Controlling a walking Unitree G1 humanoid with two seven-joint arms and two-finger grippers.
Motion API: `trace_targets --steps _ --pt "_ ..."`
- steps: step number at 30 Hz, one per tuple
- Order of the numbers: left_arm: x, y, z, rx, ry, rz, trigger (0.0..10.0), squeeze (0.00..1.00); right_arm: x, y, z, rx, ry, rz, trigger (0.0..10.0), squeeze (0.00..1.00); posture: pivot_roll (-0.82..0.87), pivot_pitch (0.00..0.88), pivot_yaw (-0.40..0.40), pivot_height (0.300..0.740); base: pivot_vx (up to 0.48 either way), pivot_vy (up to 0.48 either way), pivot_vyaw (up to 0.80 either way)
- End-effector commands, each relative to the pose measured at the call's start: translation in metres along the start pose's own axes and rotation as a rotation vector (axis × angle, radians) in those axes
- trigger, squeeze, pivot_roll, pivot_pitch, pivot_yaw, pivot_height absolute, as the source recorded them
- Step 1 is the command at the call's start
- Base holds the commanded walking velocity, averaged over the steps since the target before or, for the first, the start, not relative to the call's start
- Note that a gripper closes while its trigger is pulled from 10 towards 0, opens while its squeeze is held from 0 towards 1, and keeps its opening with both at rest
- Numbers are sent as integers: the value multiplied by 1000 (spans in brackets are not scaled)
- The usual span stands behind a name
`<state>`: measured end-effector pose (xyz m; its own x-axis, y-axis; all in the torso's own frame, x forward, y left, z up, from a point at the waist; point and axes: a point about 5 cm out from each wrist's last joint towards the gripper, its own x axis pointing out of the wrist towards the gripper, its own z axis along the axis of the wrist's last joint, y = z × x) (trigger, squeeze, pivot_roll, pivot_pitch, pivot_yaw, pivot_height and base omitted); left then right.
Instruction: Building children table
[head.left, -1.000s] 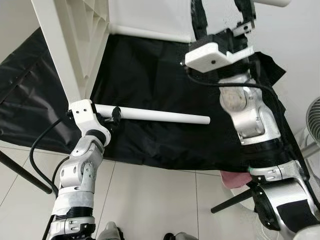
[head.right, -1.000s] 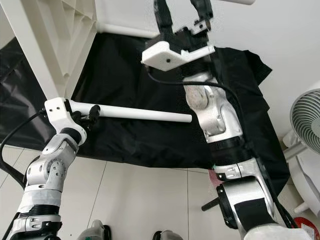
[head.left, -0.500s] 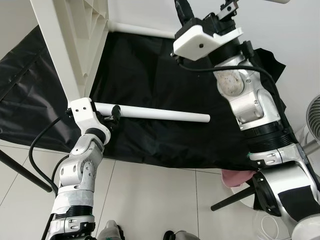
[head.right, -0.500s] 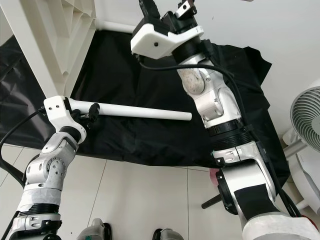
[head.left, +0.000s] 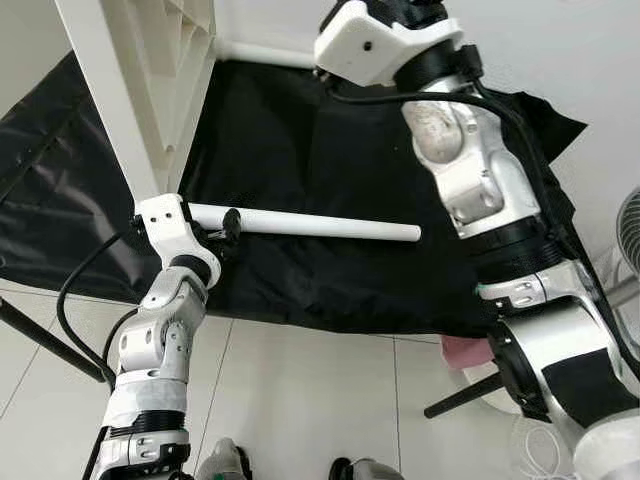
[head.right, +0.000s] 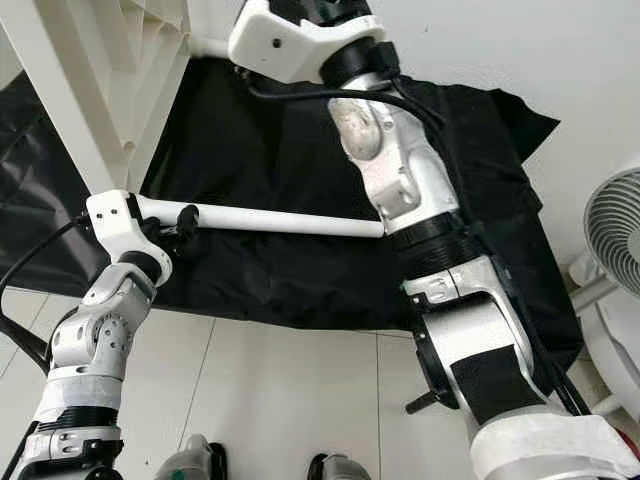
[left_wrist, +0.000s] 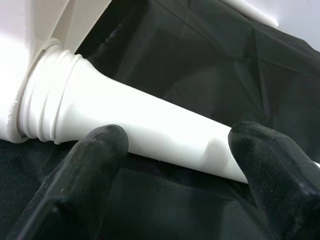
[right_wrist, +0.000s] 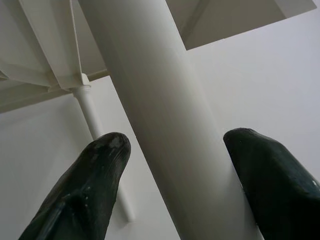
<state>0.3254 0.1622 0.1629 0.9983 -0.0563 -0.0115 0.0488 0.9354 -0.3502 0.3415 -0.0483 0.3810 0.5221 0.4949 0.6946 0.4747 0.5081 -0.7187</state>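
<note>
1. The left gripper (left_wrist: 175, 165) is staying where it was, its black fingers (left_wrist: 95, 165) spread along the long white plastic table leg (head.left: 320, 224) without clenching it.
2. That leg is seating by its ribbed end in the white ribbed plastic tabletop (head.left: 150, 70), jutting out over the black cloth (head.left: 300, 130).
3. Beyond the tabletop, the right gripper (right_wrist: 175, 165) is reaching further out and leftward than before, fingers open astride another white cylindrical leg (right_wrist: 160, 115).

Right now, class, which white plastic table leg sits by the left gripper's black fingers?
The horizontal white plastic leg over the black sheet, screwed into the tabletop corner; the left gripper's fingers are spread along it.
</note>
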Motion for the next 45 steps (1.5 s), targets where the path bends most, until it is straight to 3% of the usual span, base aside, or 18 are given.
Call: trace_targets --steps 1,4,8,9,10,11,12,22,26,31,33,41,42,44,45 --pt "2 -7 -10 -10 54 -24 10000 0 5 2 3 -4 -2 27 10000 0 22 148 -29 740 0 0 0" --pt "2 -9 -10 -14 57 -27 10000 0 17 1 6 5 9 47 10000 0 20 146 -30 740 0 0 0" --pt "2 -9 -10 -15 57 -28 10000 0 20 0 8 -16 4 57 10000 0 20 146 -29 740 0 0 0" --pt "3 -10 -10 -18 56 -28 10000 0 24 1 9 -52 6 86 5882 0 20 146 -28 740 0 0 0" --pt "3 -10 -10 -18 56 -28 10000 0 24 1 9 -52 6 86 5882 0 20 146 -28 740 0 0 0" --pt "3 -10 -10 -20 56 -28 10000 0 27 3 9 -73 15 124 2353 0 20 146 -29 740 0 0 0" --pt "4 -11 -9 -23 54 -28 10000 0 29 5 10 -107 19 158 0 0 22 147 -29 740 0 0 0" --pt "4 -12 -10 -40 55 -24 10000 0 28 7 8 -165 45 221 0 0 14 153 -28 740 0 0 0" --pt "6 -18 -16 -114 77 -14 10000 0 25 -9 6 -159 43 191 0 0 7 154 -27 740 0 0 0" --pt "7 -19 -17 -108 81 -9 10000 0 24 -20 3 -142 66 151 0 0 2 153 -28 740 0 0 0" --pt "10 -17 -17 -111 86 11 10000 0 22 -36 -3 -108 120 82 0 0 -8 151 -28 740 0 0 0" --pt "11 -17 -17 -112 88 17 10000 0 20 -42 -6 -93 146 55 0 0 -8 151 -28 740 0 0 0" --pt "12 -17 -13 -104 87 33 10000 0 17 -55 -18 -74 208 1 0 0 -20 150 -17 740 0 0 0" --pt "12 -17 -13 -104 87 33 10000 0 17 -55 -18 -74 208 1 0 0 -20 150 -17 740 0 0 0" --pt "12 -16 -9 -92 83 57 10000 0 13 -67 -29 -42 266 -46 0 0 -18 148 -15 740 0 0 0"
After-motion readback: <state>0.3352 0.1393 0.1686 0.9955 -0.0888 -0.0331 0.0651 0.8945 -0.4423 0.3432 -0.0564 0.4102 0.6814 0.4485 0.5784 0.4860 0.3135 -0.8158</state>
